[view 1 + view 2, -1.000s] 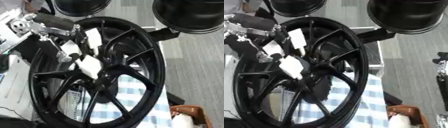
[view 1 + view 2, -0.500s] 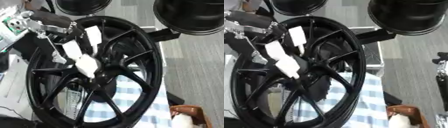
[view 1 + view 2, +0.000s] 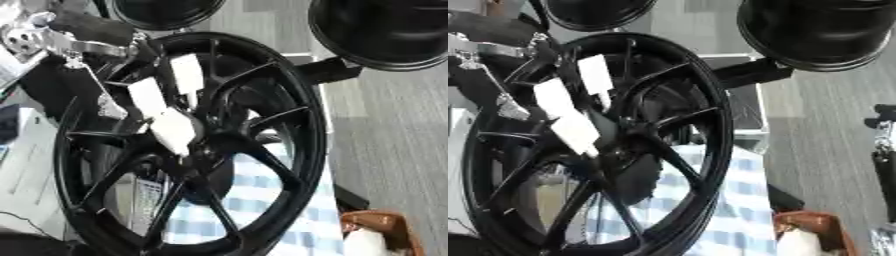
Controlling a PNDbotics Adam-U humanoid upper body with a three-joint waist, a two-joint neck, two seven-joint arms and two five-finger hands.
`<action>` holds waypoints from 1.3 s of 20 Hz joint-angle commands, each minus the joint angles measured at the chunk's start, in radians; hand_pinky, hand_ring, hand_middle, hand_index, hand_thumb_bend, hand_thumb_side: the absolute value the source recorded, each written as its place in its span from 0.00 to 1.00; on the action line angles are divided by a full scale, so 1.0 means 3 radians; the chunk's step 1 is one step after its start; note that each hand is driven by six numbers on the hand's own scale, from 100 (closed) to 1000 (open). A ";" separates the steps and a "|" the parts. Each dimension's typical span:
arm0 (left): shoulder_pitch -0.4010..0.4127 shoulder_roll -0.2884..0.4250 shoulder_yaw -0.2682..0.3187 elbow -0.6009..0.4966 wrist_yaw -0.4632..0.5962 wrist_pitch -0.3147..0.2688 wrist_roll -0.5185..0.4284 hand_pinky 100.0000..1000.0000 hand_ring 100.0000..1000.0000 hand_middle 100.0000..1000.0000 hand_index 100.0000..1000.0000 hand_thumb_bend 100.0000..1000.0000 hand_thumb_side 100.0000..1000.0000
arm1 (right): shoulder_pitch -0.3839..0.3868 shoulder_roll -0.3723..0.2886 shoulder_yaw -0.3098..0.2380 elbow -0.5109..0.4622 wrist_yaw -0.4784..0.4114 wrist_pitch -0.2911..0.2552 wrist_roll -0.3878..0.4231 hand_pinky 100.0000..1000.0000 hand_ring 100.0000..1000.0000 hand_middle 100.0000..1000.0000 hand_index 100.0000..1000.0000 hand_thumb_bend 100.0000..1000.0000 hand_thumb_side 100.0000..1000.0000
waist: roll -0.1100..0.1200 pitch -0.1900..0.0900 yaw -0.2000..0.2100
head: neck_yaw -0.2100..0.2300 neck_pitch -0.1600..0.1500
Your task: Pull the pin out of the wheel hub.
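Wheel: a large black spoked wheel [image 3: 188, 145] is seen lying nearly flat, filling most of both views, with blue-checked cloth [image 3: 271, 215] showing through the lower spokes.
Hub: the hub [image 3: 206, 145] is found at the meeting of the spokes, just beside the pale fingertips; the pin itself cannot be made out, and is judged to sit there.
Left hand: the left hand [image 3: 162, 115] is brought in from the upper left on a silver-jointed arm, its pale-padded fingers [image 3: 175, 131] laid fairly straight and spread across the spokes toward the hub; nothing is seen clamped between them.
Right hand: shown only at the far right edge of the right eye view.
Risk, grip: the pin could be missed or dropped if the fingers are closed on a spoke instead.
Risk, wheel: the wheel could be tipped or shifted if the pull is taken off-axis, since nothing is seen steadying it.
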 commanded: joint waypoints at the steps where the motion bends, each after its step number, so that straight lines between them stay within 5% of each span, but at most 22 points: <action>1: -0.0028 0.0143 0.0121 0.0017 -0.0040 -0.0591 -0.0605 0.81 0.72 0.65 0.80 0.30 0.13 | -0.0015 -0.0021 -0.0010 -0.0059 -0.0020 -0.0007 0.0007 0.75 0.60 0.44 0.62 0.00 0.65 | -0.0009 -0.0053 0.0003 | 0.0000 0.0006; 18: -0.0047 0.0074 0.0122 0.0206 -0.0135 -0.0640 -0.0605 0.81 0.73 0.68 0.82 0.31 0.11 | -0.0013 0.0002 -0.0007 -0.0059 -0.0030 -0.0001 0.0014 0.75 0.60 0.43 0.62 0.00 0.65 | -0.0018 -0.0046 -0.0005 | 0.0009 -0.0013; 22: -0.0057 0.0052 0.0116 0.0249 -0.0160 -0.0638 -0.0605 0.81 0.73 0.68 0.84 0.30 0.29 | -0.0012 0.0006 -0.0007 -0.0059 -0.0031 0.0002 0.0017 0.75 0.60 0.43 0.62 0.00 0.65 | -0.0017 -0.0045 -0.0007 | 0.0008 -0.0010; 26: -0.0077 0.0034 0.0124 0.0266 -0.0145 -0.0614 -0.0605 0.81 0.73 0.67 0.85 0.36 0.66 | -0.0012 0.0009 -0.0005 -0.0059 -0.0037 0.0006 0.0018 0.75 0.60 0.43 0.62 0.00 0.65 | -0.0016 -0.0045 -0.0004 | 0.0007 -0.0007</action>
